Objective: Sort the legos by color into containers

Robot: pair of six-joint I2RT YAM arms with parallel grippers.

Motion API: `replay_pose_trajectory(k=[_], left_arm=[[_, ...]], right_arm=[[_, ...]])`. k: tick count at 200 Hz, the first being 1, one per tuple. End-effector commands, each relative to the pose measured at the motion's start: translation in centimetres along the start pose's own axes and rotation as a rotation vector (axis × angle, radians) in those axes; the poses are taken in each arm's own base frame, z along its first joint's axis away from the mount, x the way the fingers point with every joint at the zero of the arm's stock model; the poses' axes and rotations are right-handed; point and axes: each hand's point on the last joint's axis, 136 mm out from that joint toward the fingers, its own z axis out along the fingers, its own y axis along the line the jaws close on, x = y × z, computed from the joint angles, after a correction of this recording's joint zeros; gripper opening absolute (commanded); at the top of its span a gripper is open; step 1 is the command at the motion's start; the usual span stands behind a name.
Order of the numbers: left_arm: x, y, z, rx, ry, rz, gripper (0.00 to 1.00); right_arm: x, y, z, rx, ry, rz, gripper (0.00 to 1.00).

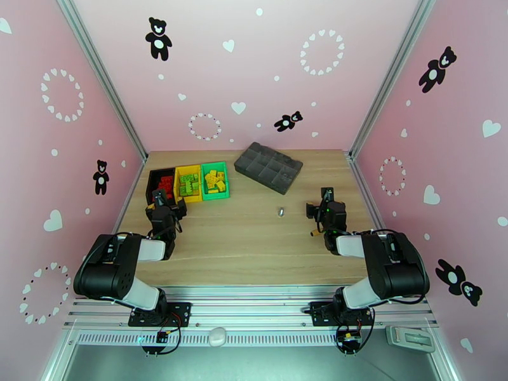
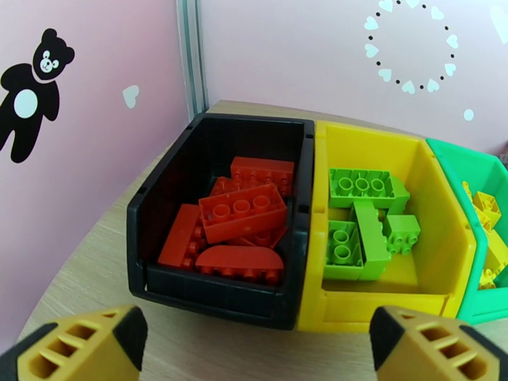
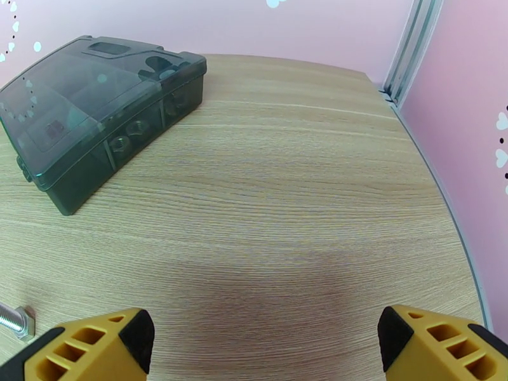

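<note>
Left wrist: we see left gripper (image 2: 257, 341) spread wide, gripping nothing, just short of black bin (image 2: 216, 300) near wall. Red legos (image 2: 241, 214) lie inside black bin. Yellow bin (image 2: 381, 131), touching black bin, holds green legos (image 2: 359, 185). Green bin (image 2: 470, 160), one further out, holds yellow legos (image 2: 486, 204). Right gripper (image 3: 260, 344) likewise spread and empty above table (image 3: 286, 185), well apart from black bin.

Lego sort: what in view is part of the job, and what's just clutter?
Job: red legos, green legos, yellow legos; black bin, yellow bin, green bin.
Lying about: dark grey compartment tray, small silver metal piece.
</note>
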Motion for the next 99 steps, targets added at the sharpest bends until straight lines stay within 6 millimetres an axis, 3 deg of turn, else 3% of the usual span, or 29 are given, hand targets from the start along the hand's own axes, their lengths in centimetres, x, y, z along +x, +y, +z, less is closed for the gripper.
replay_pose_trajectory(k=[1, 74, 99], left_arm=[[-0.72, -0.29, 0.28, 0.017, -0.011, -0.015, 0.98], [-0.70, -0.33, 0.27, 0.019, -0.011, -0.015, 0.98], [-0.73, -0.35, 0.32, 0.019, -0.011, -0.015, 0.98]], right_arm=[[-0.75, 0.15, 0.25, -0.009, -0.017, 0.005, 0.99], [-0.71, 0.12, 0.32, -0.009, -0.015, 0.004, 0.99], [-0.62, 0.99, 0.83, -0.065, 0.005, -0.009, 0.99]])
